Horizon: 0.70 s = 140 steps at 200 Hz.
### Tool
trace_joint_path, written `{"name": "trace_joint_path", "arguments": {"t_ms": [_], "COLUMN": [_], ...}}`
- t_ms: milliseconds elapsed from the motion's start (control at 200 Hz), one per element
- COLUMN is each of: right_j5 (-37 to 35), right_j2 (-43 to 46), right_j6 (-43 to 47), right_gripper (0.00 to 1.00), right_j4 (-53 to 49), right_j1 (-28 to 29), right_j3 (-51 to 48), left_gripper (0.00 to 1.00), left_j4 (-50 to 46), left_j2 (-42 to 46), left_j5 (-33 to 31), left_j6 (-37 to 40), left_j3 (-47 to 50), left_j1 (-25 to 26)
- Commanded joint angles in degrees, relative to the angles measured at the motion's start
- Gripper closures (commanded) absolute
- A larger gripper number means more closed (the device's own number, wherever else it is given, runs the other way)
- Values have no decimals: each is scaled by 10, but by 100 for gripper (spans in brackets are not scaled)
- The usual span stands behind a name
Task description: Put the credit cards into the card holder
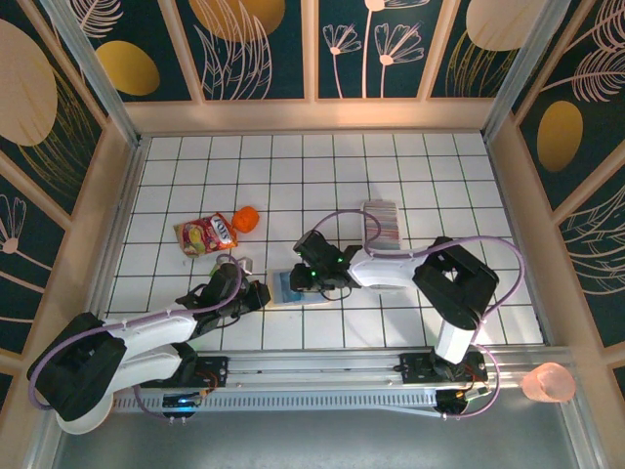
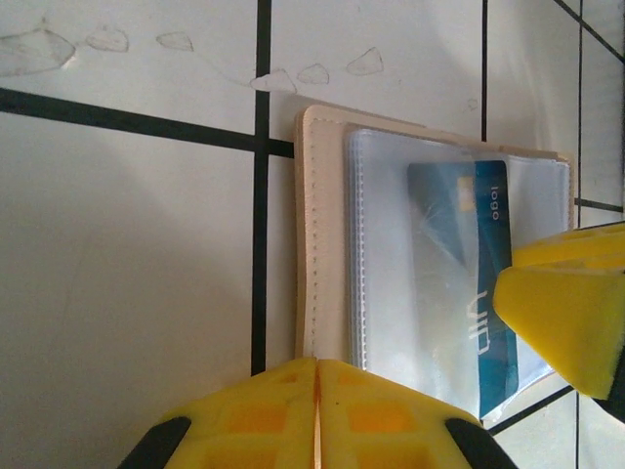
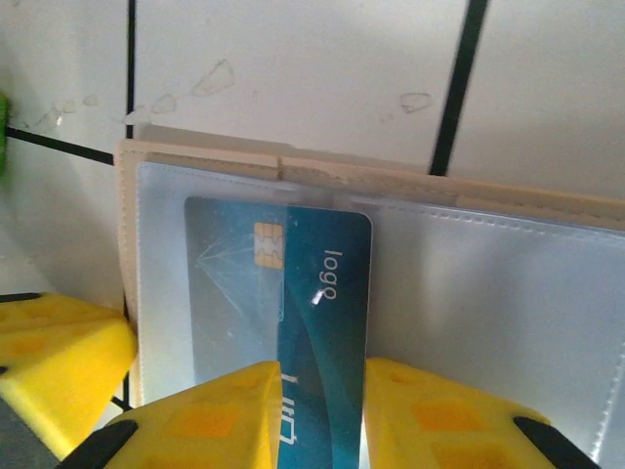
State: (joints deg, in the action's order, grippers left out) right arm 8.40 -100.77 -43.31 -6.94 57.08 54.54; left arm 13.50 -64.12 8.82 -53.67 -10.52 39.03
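Closing R claw on blue credit card [image 3: 293, 283] from 3 o'clock, card partly inside card holder [image 3: 488, 195]; resting L claw [image 2: 316, 379], shut, at holder's 9 o'clock edge.

Matt leatherette card holder [image 2: 317, 244] with glossy clear plastic sleeves [image 2: 391, 254].

White tabletop [image 1: 439, 176] with a black grid, kinda glossy under soft, even light. Out past the left tool [image 1: 256, 293] and right tool [image 1: 303, 278], and off to either side, there are dark teal wall panels [image 1: 264, 49] with gold blobs and pale leaf doodles, framed in light wood [image 1: 312, 115].
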Motion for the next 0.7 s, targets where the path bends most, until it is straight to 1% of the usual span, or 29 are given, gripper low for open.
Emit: {"name": "trace_joint_path", "arguments": {"t_ms": [0,210,420,541,696], "right_j5": [-9,-20,-18,-24,-45], "right_j2": [-15,-23,-31,-24,2], "right_j6": [9,11,12,12,9], "right_gripper": [73,75,75,75,70], "right_j4": [-13,-25,-26,-25,-27], "right_j1": [13,25,32,34,34], "right_j3": [26,43,58,57,43], "left_gripper": [91,91,91,91,86], "left_j4": [15,21,24,13,2], "left_j2": [9,9,8,15,31], "left_j5": [9,11,12,0,-8], "left_j6": [-2,-4,-4,-3,-1], "left_j3": [10,14,14,10,9], "left_j1": [3,3,2,2,2]}}
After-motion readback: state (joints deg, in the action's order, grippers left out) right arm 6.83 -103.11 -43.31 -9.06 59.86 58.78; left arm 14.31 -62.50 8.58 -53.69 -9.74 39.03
